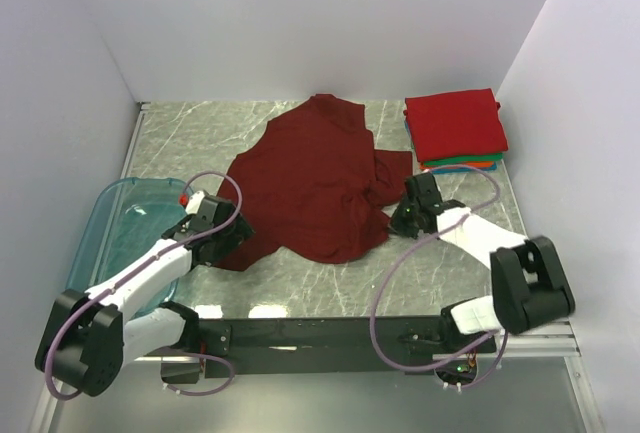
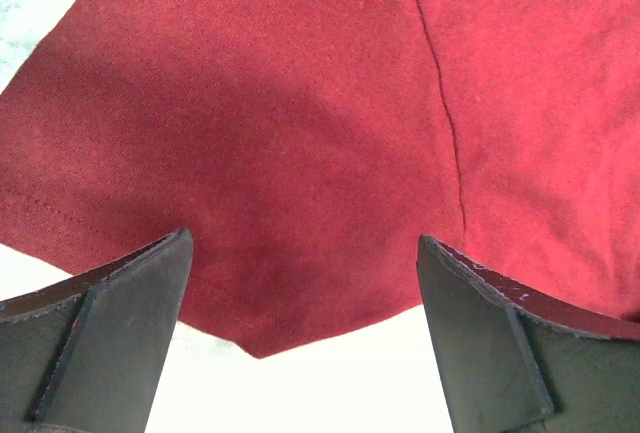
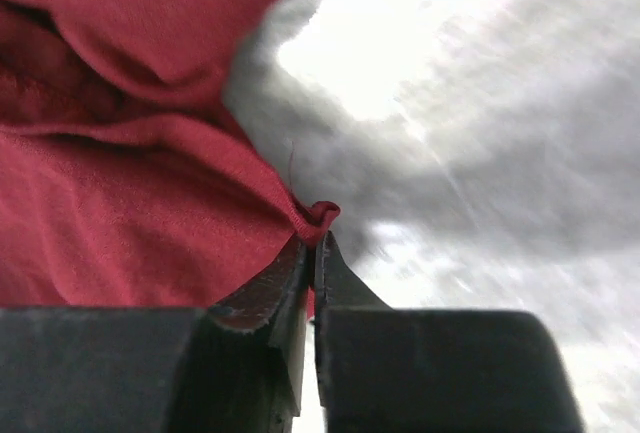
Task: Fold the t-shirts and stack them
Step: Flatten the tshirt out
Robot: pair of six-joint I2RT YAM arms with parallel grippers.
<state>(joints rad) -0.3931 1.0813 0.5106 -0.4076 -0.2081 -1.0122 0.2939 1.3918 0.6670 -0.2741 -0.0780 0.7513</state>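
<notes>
A dark maroon t-shirt (image 1: pixel 310 178) lies crumpled and spread on the marble table (image 1: pixel 330 288). A stack of folded t-shirts (image 1: pixel 455 128), bright red on top with green, orange and blue edges below, sits at the back right. My left gripper (image 1: pixel 238 241) is open at the shirt's near-left corner; in the left wrist view the maroon cloth (image 2: pixel 300 153) lies between and beyond its spread fingers (image 2: pixel 130 323). My right gripper (image 1: pixel 402 219) is shut on a pinch of the shirt's right edge (image 3: pixel 318 219).
A translucent teal plastic bin (image 1: pixel 125 243) stands at the left edge, partly under my left arm. White walls close in the table on three sides. A black rail (image 1: pixel 330 333) runs along the near edge between the arm bases.
</notes>
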